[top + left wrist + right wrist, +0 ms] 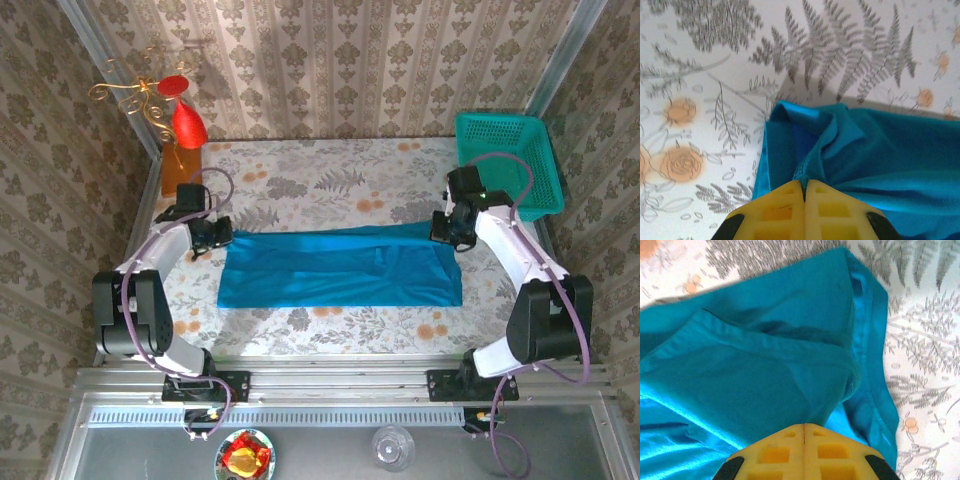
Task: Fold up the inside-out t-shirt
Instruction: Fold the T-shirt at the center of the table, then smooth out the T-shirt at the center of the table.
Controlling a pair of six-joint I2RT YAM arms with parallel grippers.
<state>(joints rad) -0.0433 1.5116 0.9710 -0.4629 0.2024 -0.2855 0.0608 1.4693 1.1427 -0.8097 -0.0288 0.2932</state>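
Observation:
The teal-blue t-shirt (340, 270) lies as a long folded band across the middle of the flowered table. My left gripper (222, 238) is at its upper left corner, shut on a pinch of the cloth; in the left wrist view the t-shirt (865, 150) bunches up from the closed yellow fingers (785, 205). My right gripper (441, 230) is at the upper right corner, shut on the cloth as well. The right wrist view has the t-shirt (765, 365) draping from the closed yellow fingers (830, 447), its hemmed edge on the right.
A green mesh basket (505, 160) stands at the back right of the table, just behind my right arm. An orange-brown stand with curled gold arms and a red goblet (182, 150) stands at the back left. Patterned walls close in three sides.

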